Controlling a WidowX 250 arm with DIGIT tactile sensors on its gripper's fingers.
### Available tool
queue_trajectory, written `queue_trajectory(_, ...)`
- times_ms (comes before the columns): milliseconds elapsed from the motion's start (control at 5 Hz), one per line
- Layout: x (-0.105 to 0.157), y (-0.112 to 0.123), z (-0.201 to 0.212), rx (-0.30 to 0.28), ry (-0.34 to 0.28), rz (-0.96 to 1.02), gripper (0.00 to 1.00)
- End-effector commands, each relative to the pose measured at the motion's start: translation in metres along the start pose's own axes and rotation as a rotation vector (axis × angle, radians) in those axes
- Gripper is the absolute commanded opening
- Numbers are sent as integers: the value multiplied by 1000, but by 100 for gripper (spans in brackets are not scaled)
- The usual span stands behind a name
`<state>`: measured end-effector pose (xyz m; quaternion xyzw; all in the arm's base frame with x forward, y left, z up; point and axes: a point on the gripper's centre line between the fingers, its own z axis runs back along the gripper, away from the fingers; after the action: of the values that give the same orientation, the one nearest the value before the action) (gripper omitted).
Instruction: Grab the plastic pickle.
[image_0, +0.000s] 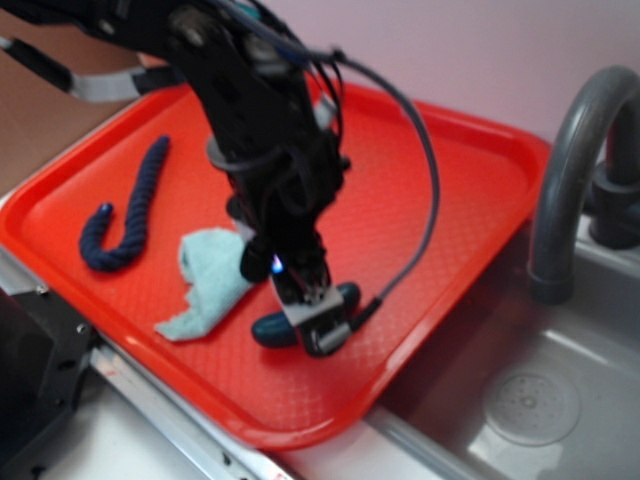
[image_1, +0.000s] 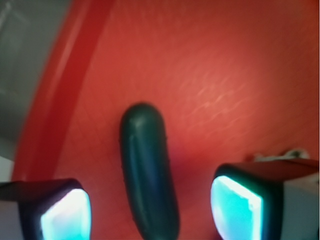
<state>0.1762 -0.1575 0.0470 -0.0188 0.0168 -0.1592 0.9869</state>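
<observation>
A red tray (image_0: 460, 190) is seen resting partly over a steel sink (image_0: 560, 400), with a grey tap (image_0: 570, 170) at the right. On the tray a navy rope piece (image_0: 125, 215) is laid in a hook shape toward the left, well apart from the pickle, and a pale blue cloth (image_0: 205, 280) is crumpled near the middle. The pickle (image_0: 275, 328) — dark teal-green, glossy, rounded at both ends — is found lying flat on the tray surface just to the right of the cloth, toward the tray's near edge. The gripper (image_0: 312, 322) is lowered directly over it, so that in the exterior view only the two ends of the pickle are exposed on either side of the black arm. In the wrist view the pickle (image_1: 147, 185) is seen running lengthwise between the two fingers (image_1: 237, 207), which glow cyan on their inner faces. The jaws are spread wide, with bare tray visible on both sides of the pickle — no contact with either pad is observed, and nothing is held. Whether the fingertips are touching the tray cannot be told from either view.
</observation>
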Motion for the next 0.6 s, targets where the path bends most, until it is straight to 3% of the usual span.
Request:
queue_trajectory(0, -8, -6, -20, 5, 41, -3, 100)
queue_trajectory(200, -9, -3, -25, 13, 59, 5, 100)
queue_trajectory(400, -8, -3, -25, 34, 75, 10, 0)
